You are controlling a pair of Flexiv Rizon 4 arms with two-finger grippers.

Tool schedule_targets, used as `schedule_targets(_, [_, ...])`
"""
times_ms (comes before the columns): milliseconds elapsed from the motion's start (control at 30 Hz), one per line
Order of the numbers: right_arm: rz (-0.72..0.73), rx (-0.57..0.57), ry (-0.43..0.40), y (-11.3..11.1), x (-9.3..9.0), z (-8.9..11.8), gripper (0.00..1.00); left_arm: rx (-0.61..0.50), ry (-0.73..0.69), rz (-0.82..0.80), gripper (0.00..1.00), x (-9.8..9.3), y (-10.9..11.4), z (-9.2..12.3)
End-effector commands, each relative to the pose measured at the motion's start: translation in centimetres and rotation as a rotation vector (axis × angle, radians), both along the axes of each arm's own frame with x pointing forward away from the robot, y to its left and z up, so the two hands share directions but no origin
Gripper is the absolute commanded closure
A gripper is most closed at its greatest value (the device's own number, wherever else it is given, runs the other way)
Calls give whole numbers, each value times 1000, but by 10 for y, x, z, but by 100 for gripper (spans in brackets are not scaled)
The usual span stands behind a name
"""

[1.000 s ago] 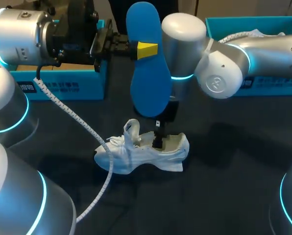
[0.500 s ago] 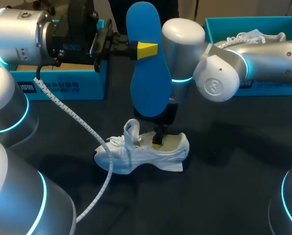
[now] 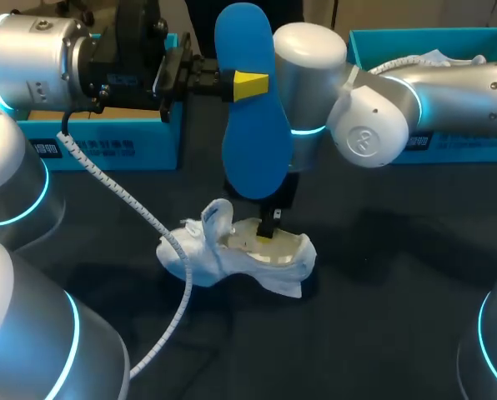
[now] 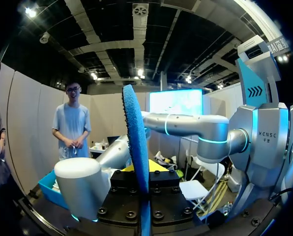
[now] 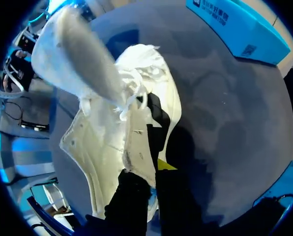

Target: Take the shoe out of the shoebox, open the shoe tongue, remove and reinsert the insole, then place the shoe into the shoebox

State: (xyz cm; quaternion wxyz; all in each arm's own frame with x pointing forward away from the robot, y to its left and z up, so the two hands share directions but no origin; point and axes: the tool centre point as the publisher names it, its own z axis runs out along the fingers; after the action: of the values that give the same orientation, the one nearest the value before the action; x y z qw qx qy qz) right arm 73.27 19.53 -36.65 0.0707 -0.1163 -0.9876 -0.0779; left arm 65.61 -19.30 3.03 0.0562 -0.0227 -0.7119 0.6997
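Note:
A white shoe (image 3: 232,250) lies on the dark table, its tongue (image 3: 215,218) standing up. My right gripper (image 3: 269,227) comes down from above and is shut on the shoe's side wall near the heel. In the right wrist view the shoe's white wall (image 5: 136,147) is pinched between the black fingers of the right gripper (image 5: 154,172). My left gripper (image 3: 247,84) is held high behind the shoe, shut on the blue insole (image 3: 250,100), which stands upright. The left wrist view shows the insole (image 4: 135,137) edge-on, rising from the left gripper (image 4: 145,184).
A blue shoebox (image 3: 107,142) stands at the back left. Another blue box (image 3: 415,37) at the back right holds a second white shoe (image 3: 436,58). A white cable (image 3: 132,200) from my left arm hangs over the table down to the shoe's toe.
My right gripper has closed on the shoe's side wall. The shoe has stayed in about the same place, its side wall squeezed by the gripper. The left arm with the insole has not moved.

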Motion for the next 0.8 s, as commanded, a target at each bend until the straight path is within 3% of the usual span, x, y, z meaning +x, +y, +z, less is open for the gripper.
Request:
schedule_targets(33, [-89, 12, -26, -8, -10, 17, 100, -3, -1, 0, 100, 0, -2, -1])
schedule_targets(500, [-650, 133, -164, 5, -37, 42, 100, -3, -1, 0, 100, 0, -2, -1])
schedule_targets(800, [-894, 178, -193, 12, -44, 35, 100, -3, -1, 0, 100, 0, -2, -1])
